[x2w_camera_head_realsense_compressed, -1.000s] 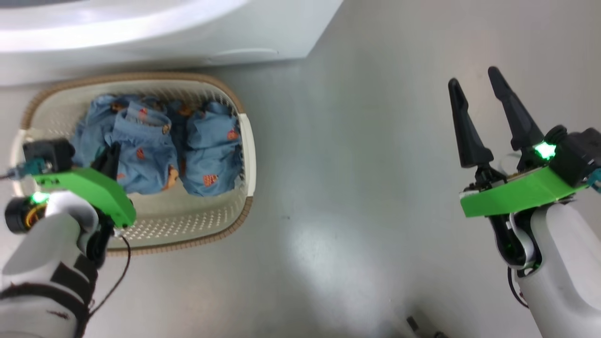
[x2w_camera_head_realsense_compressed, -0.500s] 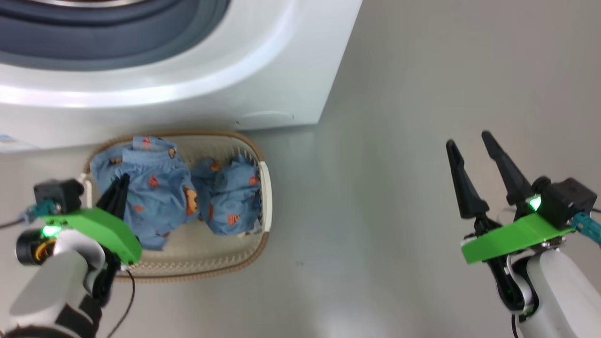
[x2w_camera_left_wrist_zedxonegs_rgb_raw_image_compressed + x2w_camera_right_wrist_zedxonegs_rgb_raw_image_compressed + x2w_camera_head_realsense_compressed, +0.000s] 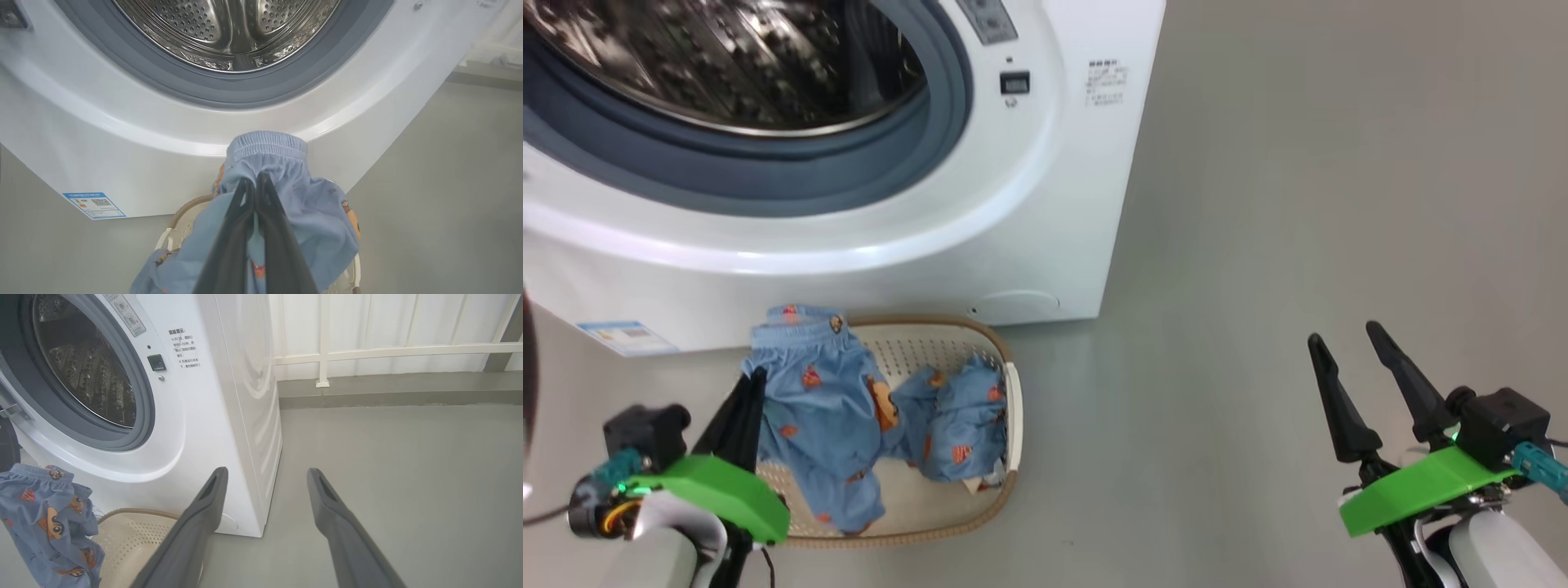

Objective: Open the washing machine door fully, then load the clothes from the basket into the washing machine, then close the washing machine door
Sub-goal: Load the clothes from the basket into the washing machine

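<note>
Counts, left to right: one left end effector, two visible pieces of clothes, one basket, one washing machine, one right end effector.

Left end effector: clenched on the lifted piece, with blue cloth pinched between the two dark fingers just below its elastic waistband.

Lifted piece: light blue shorts with orange-brown cartoon figures. The waistband is uppermost, in front of the machine's lower white panel. The long axis is roughly vertical, and the lower end trails into the basket.

Bundled piece: same print, crumpled. It lies in the right end of the basket, against the wall.

Basket: cream, perforated, brown woven-look rim. It stands on the floor, close to the foot of the machine. Its left end is hidden behind the arm and cloth.

Washing machine: the mouth is uncovered and faces the robot. The grey seal rings the perforated steel drum. A blue label sits at the lower left corner.

Right end effector: released, fingers spread and empty. It hangs over bare floor well right of the basket, pointing forward.

Surface: smooth grey floor, slightly glossy. Room, in the right wrist view: a white panelled wall with a pale rail and a grey skirting.
</note>
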Motion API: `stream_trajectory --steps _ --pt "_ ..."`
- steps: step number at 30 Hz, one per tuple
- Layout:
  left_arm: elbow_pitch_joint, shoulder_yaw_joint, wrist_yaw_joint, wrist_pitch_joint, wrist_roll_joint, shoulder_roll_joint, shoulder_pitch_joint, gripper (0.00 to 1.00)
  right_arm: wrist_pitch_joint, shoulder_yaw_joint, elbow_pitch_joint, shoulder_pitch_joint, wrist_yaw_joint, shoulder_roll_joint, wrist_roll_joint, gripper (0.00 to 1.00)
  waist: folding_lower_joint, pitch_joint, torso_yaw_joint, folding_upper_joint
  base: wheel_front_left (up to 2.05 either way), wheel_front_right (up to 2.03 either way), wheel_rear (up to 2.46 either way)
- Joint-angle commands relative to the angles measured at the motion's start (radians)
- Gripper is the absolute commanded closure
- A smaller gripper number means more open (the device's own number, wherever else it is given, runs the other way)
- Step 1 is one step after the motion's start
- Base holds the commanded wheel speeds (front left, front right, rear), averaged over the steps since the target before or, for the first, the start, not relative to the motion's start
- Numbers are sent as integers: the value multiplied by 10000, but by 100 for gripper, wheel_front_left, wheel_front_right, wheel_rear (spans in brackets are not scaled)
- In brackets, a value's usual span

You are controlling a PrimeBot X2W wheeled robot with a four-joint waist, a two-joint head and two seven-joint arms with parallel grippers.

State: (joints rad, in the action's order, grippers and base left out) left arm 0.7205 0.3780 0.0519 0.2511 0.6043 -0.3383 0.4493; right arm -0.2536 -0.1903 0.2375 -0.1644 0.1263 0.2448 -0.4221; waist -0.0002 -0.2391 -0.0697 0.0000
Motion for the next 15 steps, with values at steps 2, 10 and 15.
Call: stream_trajectory --steps 2,10,15 --pt "-678 -665 -74 106 -331 -318 -271 100 -82 -113 -208 204 44 208 -61 0 2 545 177 0 0 0 0" --pt "-2478 -1711 -233 106 -1032 -170 -1570 100 -82 -14 -206 621 44 243 -62 0 2 1006 201 0 0 0 0" --pt "-3568 -2232 -371 106 -1330 -34 -2396 100 -82 94 -213 886 44 242 -51 0 2 1264 227 0 0 0 0"
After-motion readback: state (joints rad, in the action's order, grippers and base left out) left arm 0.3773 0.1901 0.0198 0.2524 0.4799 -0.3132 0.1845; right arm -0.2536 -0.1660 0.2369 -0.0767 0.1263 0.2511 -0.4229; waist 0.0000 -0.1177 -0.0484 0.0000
